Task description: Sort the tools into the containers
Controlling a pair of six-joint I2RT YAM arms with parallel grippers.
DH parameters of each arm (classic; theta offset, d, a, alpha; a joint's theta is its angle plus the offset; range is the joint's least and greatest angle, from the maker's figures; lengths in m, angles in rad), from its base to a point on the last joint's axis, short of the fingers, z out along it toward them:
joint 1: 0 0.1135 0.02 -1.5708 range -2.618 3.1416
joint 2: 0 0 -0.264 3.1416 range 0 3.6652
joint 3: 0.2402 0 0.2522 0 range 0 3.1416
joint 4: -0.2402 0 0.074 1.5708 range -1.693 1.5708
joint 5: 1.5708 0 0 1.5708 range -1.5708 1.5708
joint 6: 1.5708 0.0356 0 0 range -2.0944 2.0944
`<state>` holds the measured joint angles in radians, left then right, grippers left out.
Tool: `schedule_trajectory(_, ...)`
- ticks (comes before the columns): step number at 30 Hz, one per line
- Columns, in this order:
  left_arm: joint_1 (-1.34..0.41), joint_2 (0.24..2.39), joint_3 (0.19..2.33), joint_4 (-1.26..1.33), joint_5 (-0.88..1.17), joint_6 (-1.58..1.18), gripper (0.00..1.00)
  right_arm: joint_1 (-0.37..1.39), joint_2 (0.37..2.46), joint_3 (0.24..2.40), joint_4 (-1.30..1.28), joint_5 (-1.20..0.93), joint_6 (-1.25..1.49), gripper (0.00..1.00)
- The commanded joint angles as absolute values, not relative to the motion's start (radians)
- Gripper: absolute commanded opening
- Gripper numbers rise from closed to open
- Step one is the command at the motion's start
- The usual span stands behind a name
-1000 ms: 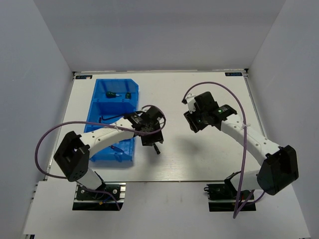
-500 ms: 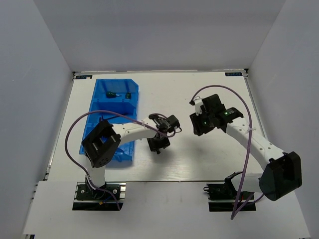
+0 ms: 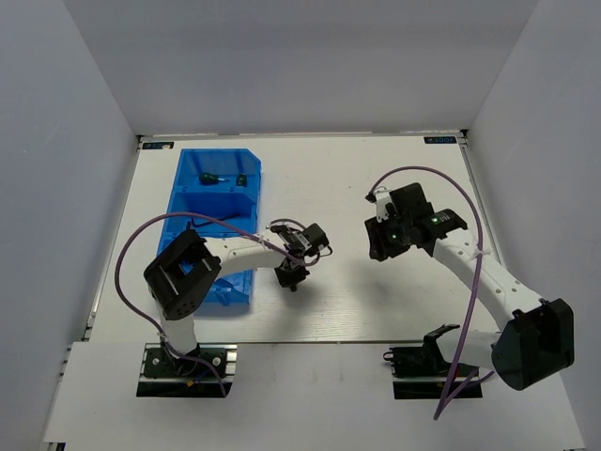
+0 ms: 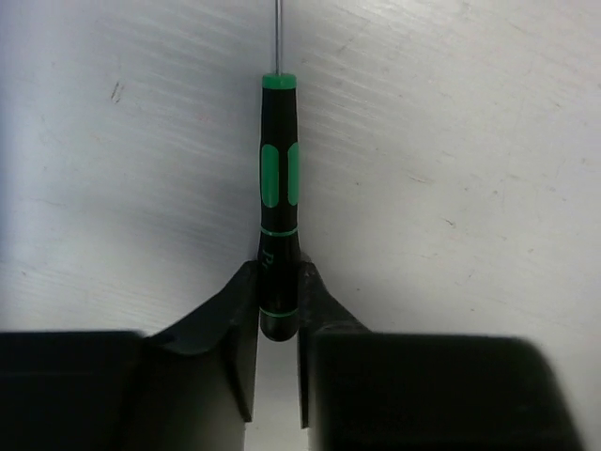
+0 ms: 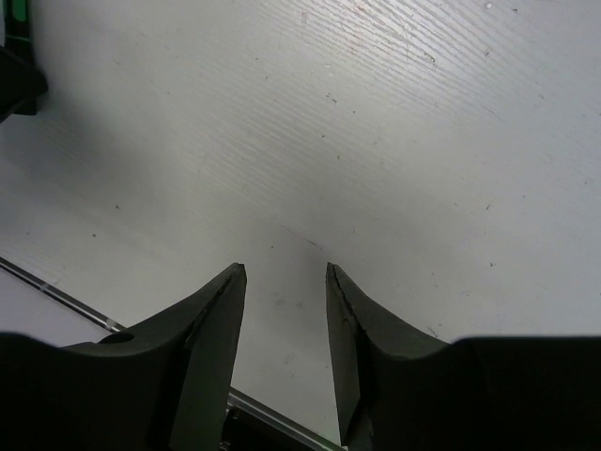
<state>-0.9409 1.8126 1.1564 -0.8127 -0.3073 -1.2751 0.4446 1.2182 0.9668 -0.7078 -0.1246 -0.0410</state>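
White tabletop (image 3: 376,169) boxed in by grey walls sets the scene for a sorting job partly done. At left, the blue bin (image 3: 218,193) carries two small green tools (image 3: 208,178) in its far compartment; what lies in the nearer compartments is too dark to name. Just right of the bin's near corner, the left gripper (image 3: 289,274) sits low over the table, its fingers (image 4: 239,319) pressed against both sides of the butt end of a green-and-black screwdriver (image 4: 279,202). The tool lies flat on the table, its long axis running straight out from the gripper, its thin shaft pointing away. Any carry to a compartment looks short and leftward, and the left arm is plainly the nearer one. Only the left wrist camera shows this pinch in full; from overhead the wrist hides nearly all of the tool, while the overhead view alone places the bin. Well apart at right, the right gripper (image 5: 285,272) hangs over bare table, fingers spread with nothing between them.
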Motion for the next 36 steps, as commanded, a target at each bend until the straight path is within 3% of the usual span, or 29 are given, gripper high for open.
schedule_trajectory(1,-0.946,1.835,1.161,-0.764,-0.353,-1.273,0.09,0.434,1.189,0.965,-0.718,-0.150,-0.034,0.46)
schedule_trajectory(2,-0.946,1.835,1.175,-0.778,-0.353,-1.263,0.02,0.431,1.183,0.963,-0.721,-0.149,-0.031,0.46)
schedule_trajectory(3,-0.957,1.835,1.193,-0.790,-0.365,-1.262,0.00,0.425,1.183,0.965,-0.719,-0.150,-0.032,0.46)
schedule_trajectory(10,-1.000,1.693,1.384,-1.078,-0.513,-1.348,0.00,0.420,1.173,0.969,-0.729,-0.163,-0.038,0.46)
schedule_trajectory(18,-0.977,1.378,1.221,-1.406,-0.606,-1.834,0.00,0.411,1.169,0.976,-0.727,-0.170,-0.037,0.46)
schedule_trajectory(23,-0.927,1.191,1.031,-1.384,-0.643,-1.936,0.00,0.411,1.186,0.980,-0.732,-0.178,-0.034,0.46)
schedule_trajectory(32,-0.813,1.216,1.017,-1.393,-0.701,-1.936,0.00,0.408,1.178,0.983,-0.747,-0.206,-0.043,0.46)
schedule_trajectory(36,-0.773,1.259,1.026,-1.384,-0.680,-1.925,0.13,0.411,1.164,0.983,-0.753,-0.206,-0.046,0.46)
